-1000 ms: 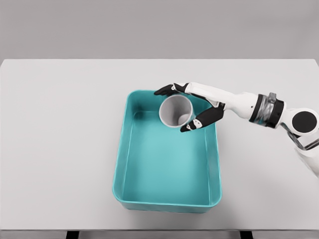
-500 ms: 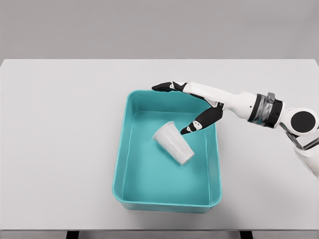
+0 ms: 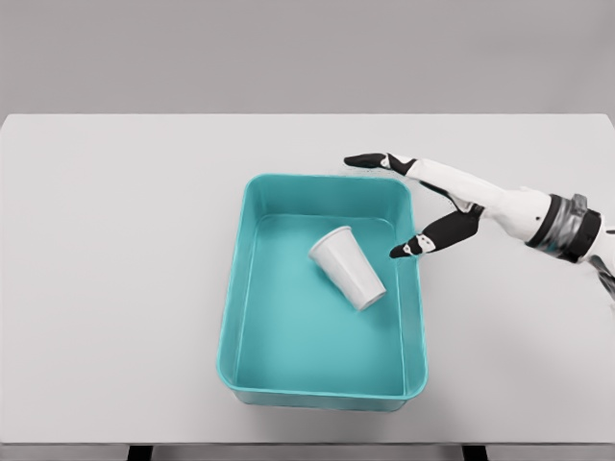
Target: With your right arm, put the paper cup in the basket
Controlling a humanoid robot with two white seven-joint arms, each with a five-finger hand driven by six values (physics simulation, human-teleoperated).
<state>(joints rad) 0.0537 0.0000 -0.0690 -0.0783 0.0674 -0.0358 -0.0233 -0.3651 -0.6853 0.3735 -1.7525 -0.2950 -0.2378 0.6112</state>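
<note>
single head view, angled down over the table [image 3: 115, 288]

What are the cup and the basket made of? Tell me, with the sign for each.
Paper cup: looks like matte white paper, thin-walled, no gloss. Basket: likely moulded teal plastic, smooth, rounded corners, faint sheen; the render leaves it open.

- A white table [image 3: 115, 288] fills most of the view, its top plain and smooth.
- Behind the table's far edge stands a flat grey wall [image 3: 307, 53], bare and evenly lit.
- Below the table's near edge, short dark bits of its frame [image 3: 139, 452] show against a grey strip.
- Light is soft and even across the table.
</note>
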